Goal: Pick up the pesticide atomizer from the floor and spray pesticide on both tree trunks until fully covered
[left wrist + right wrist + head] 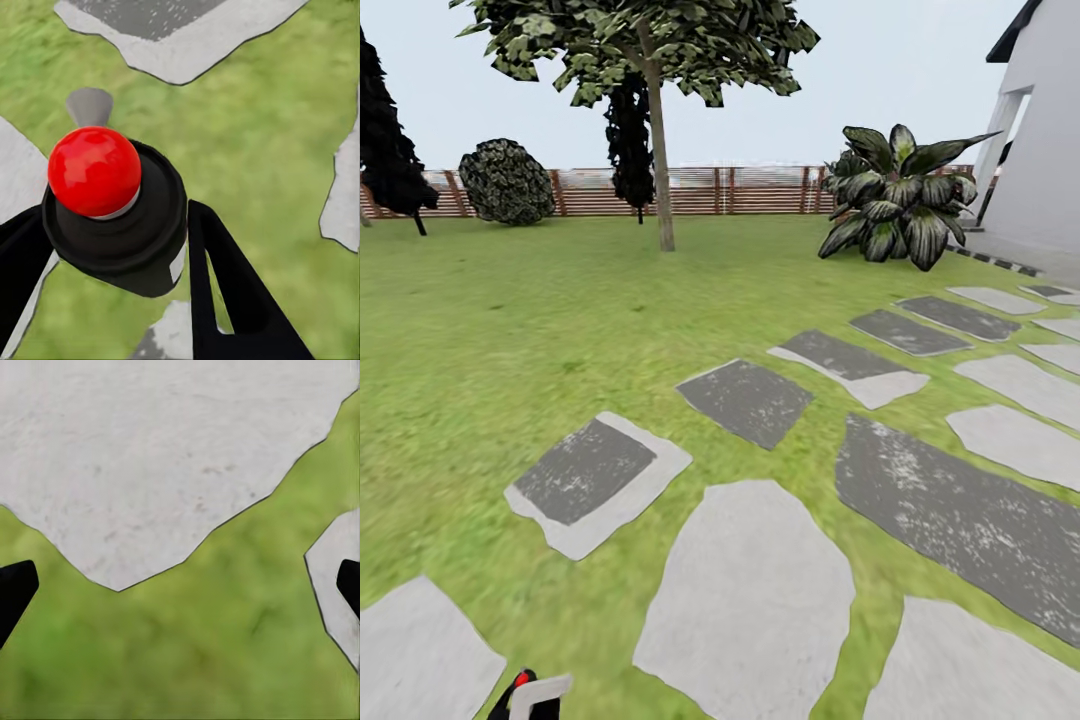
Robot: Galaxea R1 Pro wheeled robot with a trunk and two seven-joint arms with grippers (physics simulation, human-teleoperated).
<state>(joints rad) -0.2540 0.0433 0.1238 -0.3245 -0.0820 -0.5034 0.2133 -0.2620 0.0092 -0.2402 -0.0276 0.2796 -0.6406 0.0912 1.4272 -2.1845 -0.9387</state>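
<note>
The pesticide atomizer [112,217], a dark bottle with a round red top [94,171], sits between the black fingers [225,292] of my left gripper [112,251], which is shut on it. Its red top also peeks in at the head view's lower edge [520,683]. One tree stands far ahead on the lawn [490,330], its slim grey-tan trunk [659,170] rising to a patchy green crown [640,40]. My right gripper [180,585] hangs open over grass and a pale stepping stone [150,457], with nothing between its fingertips [15,589].
Flat grey stepping stones [750,600] run from my feet toward the white house [1040,170] at the right. A big-leafed plant [895,200] stands beside it. The brown slat fence [760,190], a round bush [506,182] and dark conifers [630,140] line the back.
</note>
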